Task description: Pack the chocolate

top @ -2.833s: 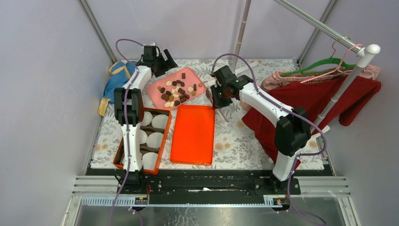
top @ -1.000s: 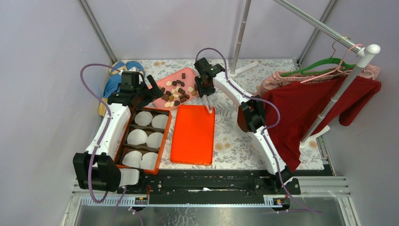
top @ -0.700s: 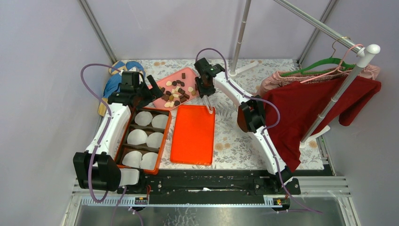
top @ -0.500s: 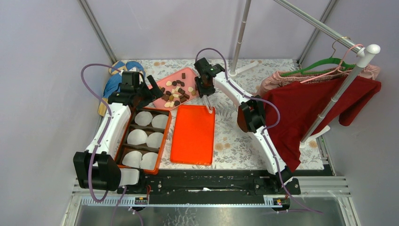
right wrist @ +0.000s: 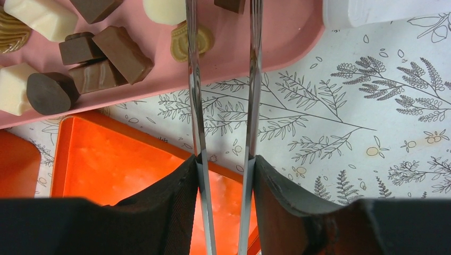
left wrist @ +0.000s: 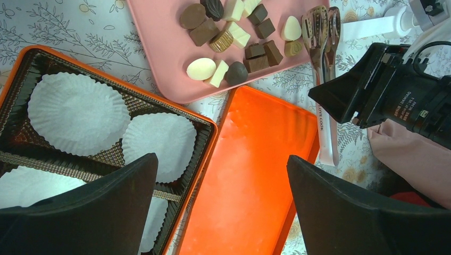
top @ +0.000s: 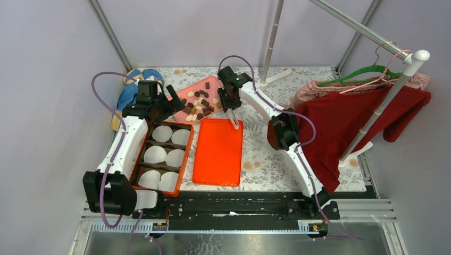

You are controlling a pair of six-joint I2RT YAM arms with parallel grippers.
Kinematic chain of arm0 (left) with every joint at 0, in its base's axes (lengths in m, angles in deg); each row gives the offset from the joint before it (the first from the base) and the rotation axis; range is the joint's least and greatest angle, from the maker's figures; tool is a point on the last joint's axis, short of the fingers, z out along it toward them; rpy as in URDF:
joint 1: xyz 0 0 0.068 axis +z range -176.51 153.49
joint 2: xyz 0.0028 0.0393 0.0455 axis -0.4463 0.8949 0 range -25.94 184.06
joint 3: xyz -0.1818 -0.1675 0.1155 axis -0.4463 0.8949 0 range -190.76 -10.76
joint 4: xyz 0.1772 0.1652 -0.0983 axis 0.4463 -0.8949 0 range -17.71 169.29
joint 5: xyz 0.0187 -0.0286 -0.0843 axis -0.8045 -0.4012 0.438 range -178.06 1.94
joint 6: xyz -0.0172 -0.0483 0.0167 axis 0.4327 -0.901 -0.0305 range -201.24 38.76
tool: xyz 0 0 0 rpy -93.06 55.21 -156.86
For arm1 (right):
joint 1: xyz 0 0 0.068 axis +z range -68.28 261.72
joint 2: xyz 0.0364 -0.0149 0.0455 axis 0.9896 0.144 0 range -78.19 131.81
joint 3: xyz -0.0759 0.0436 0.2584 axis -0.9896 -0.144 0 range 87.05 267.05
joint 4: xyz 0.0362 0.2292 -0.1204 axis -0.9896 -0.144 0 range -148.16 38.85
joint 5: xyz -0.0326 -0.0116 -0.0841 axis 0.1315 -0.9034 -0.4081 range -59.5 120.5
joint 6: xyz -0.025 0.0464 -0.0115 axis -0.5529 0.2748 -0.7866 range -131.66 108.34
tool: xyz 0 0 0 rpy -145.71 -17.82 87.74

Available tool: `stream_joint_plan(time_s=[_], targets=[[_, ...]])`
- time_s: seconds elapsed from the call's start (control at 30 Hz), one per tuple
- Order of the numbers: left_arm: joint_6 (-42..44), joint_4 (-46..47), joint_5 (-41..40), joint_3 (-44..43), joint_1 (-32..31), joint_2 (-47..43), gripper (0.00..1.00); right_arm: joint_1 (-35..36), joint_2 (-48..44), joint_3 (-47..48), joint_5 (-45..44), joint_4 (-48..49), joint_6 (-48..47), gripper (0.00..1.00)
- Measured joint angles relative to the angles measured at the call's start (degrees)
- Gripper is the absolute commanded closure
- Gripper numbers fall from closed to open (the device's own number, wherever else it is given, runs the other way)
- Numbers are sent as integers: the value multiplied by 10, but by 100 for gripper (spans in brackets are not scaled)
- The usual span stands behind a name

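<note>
Right jaws clamped on silver metal tongs (right wrist: 192, 79); small brown and cream chocolate pieces (right wrist: 119, 50) upper left on pink plastic tray (right wrist: 287, 32); left jaws apart.

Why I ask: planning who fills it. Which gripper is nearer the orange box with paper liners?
Left. The left gripper hovers open at the box's far end. The right gripper, shut on tongs, sits past the orange lid's far corner, beside the pink tray.
</note>
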Motion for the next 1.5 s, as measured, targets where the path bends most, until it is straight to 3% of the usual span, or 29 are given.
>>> stream_joint_plan(time_s=[0.4,1.07,1.23,1.5], targets=[[0,0,0,2,0,0,1,0,3,9,-15,-9,0,61],[0,-2,0,4,0,4,1,2,32,41,-32,-21,0,58],[0,-2,0,4,0,6,1,3,39,41,-32,-24,-1,68],[0,-2,0,4,0,13,1,3,38,38,-31,-22,-4,93]])
